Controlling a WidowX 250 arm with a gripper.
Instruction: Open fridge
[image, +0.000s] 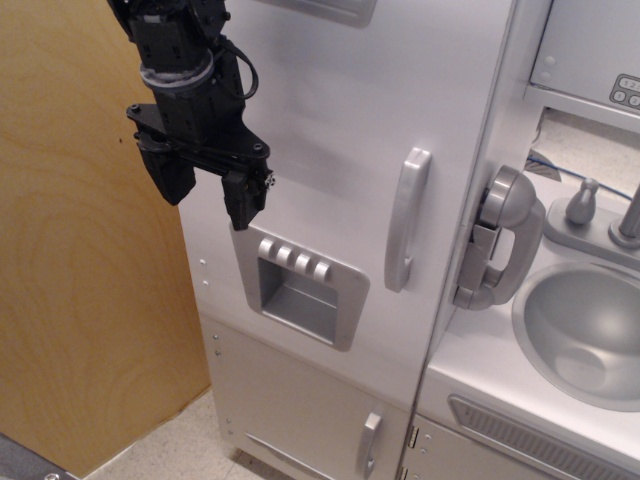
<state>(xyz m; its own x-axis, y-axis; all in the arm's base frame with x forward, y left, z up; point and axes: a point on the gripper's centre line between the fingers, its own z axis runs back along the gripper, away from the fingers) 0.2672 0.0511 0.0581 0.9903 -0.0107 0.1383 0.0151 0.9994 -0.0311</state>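
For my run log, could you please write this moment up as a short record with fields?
fridge: large door shut
handle: vertical, on the door's right side, untouched
dispenser panel: recessed, four buttons, lower left of door
gripper: open, holding nothing, left of the handle and above the panel
phone handset: hanging right of the fridge
sink: right of the handset

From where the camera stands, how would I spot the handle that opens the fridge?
Find the tall silver fridge beside the toy sink. On its big door, right of the recessed four-button dispenser, sits a long, curved, vertical handle. The lower door's handle is shorter, and the phone handset hangs off the side wall.
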